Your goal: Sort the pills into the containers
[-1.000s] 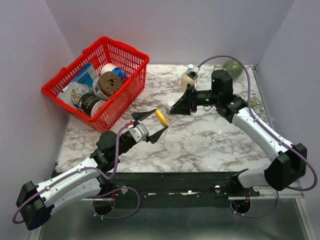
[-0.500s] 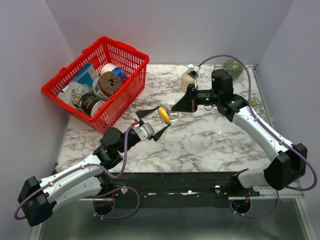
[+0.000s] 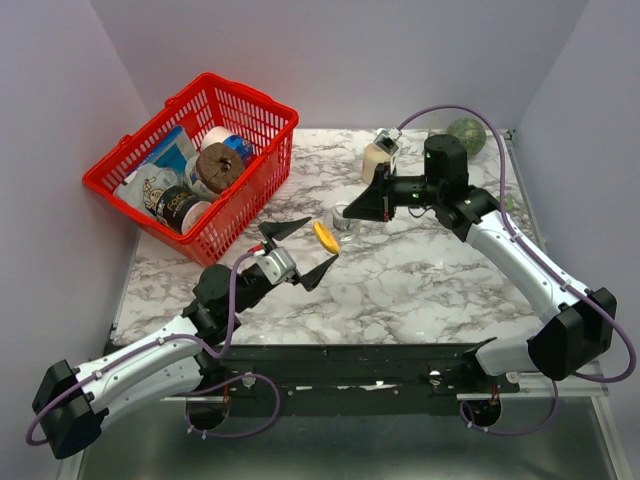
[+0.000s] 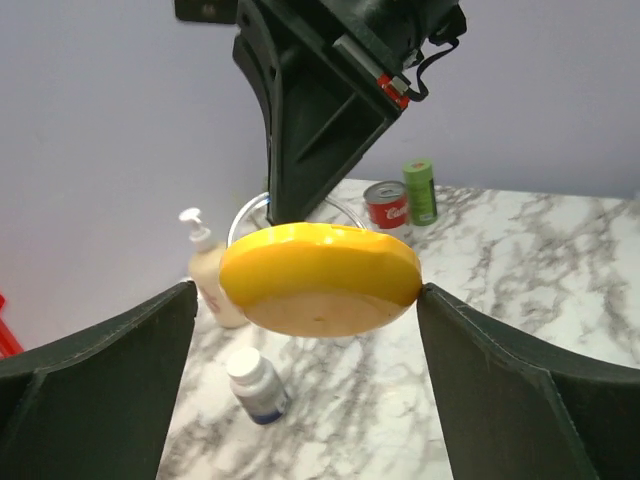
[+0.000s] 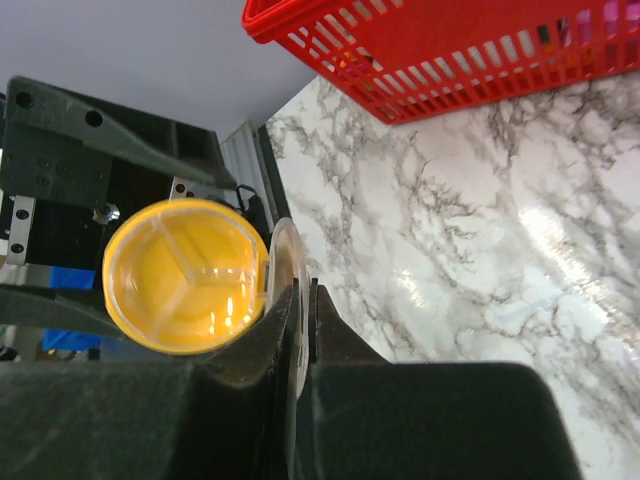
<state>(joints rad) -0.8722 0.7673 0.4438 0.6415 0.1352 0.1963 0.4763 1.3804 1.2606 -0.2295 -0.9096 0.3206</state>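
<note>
Pinching a thin clear dish (image 5: 287, 262) edge-on, the right tool (image 5: 300, 300) is closed on it, its 2 fingers (image 5: 250, 345) pressed flat against either face. Beside that dish, left of centre in the right wrist view, hangs a round yellow case (image 5: 185, 275) with a clear cover and 3 sections; its rim meets the dish's edge. Whether pills lie inside cannot be told.

In the top view the case (image 3: 322, 235) is in the air at mid-frame, above the marble surface (image 3: 420, 280). The left tool (image 3: 323, 240) reaches up from the lower left with its jaws spread wide around the case. In the left wrist view a gap shows between the case and the finger on the left. On the right, rim and finger line up, and contact cannot be told.

The white pill bottle (image 4: 258, 385) sits low in the left wrist view, on the surface, leaning, with its white cap toward the upper left. Above it stands a beige pump bottle (image 4: 210, 275). Farther back, right of centre, are a red-labelled can (image 4: 386, 205) and a green cylinder (image 4: 420, 190), just beside each other.

A red basket (image 3: 255, 110) packed with goods fills the upper left of the top view.
</note>
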